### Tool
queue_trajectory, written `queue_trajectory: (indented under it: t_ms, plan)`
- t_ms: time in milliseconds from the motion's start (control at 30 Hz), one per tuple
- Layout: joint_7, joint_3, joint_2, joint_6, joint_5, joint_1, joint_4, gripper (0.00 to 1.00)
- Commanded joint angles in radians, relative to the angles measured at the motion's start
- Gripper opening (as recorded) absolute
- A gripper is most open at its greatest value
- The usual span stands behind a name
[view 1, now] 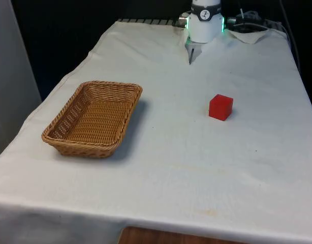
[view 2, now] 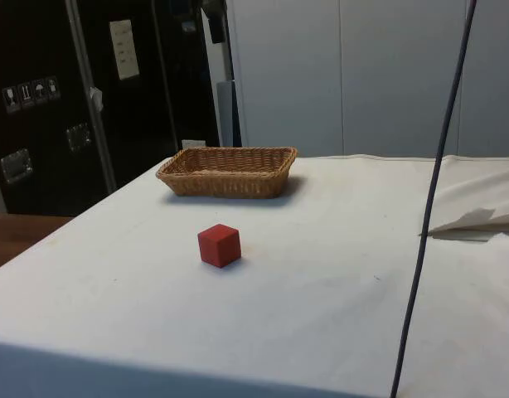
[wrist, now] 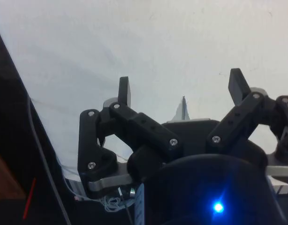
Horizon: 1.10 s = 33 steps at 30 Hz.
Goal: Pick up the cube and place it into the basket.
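A red cube [view 1: 220,107] rests on the white cloth right of the table's middle in the front view; the side view has the cube [view 2: 219,245] in the near foreground. A brown wicker basket [view 1: 121,88] sits on the front view's left, and the basket [view 2: 227,171] stands farther back in the side view, with nothing inside it. My gripper [wrist: 180,86] hangs open over bare cloth, its two black fingers [wrist: 124,90] wide apart with nothing between them. The arm's white base [view 1: 204,21] stands at the table's far end, well away from the cube.
A dark cable [view 2: 433,199] runs down across the side view's right part. Crumpled white cloth [view 2: 478,220] lies at the table's edge there. Dark cabinets [view 2: 64,99] stand behind the table in the side view. Wide bare cloth lies between cube and basket.
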<state>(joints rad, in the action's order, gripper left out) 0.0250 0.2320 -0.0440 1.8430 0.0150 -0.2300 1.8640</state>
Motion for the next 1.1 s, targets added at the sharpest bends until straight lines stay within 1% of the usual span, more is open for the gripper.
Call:
queue_trajectory:
  t_ms: [0, 67, 300, 333, 367, 533, 567, 633, 867, 900, 967, 1067]
  plan:
    - [-0.002, 0.000, 0.000, 0.000, 0.000, 0.000, 0.000, 1.00]
    - [-0.019, -0.001, -0.001, 0.000, -0.007, -0.001, 0.000, 1.00]
    - [-0.052, -0.008, -0.001, -0.001, -0.018, -0.002, -0.001, 1.00]
    - [-0.036, -0.006, 0.000, 0.000, -0.008, 0.000, 0.000, 1.00]
    - [-0.052, -0.008, -0.001, -0.001, -0.018, -0.002, -0.001, 1.00]
    - [-0.082, -0.018, -0.002, -0.002, -0.035, -0.002, -0.002, 1.00]
    - [-0.072, -0.018, 0.000, 0.000, -0.026, 0.000, 0.000, 1.00]
    - [-0.095, -0.022, -0.003, -0.003, -0.044, -0.002, -0.002, 1.00]
    - [-0.130, -0.031, -0.005, -0.005, -0.068, -0.002, -0.004, 1.00]
    - [-0.121, -0.031, -0.002, 0.000, -0.061, 0.000, 0.000, 1.00]
    - [-0.146, -0.036, -0.005, -0.006, -0.077, -0.003, -0.004, 1.00]
    - [-0.162, -0.043, -0.005, -0.006, -0.086, -0.002, -0.003, 1.00]
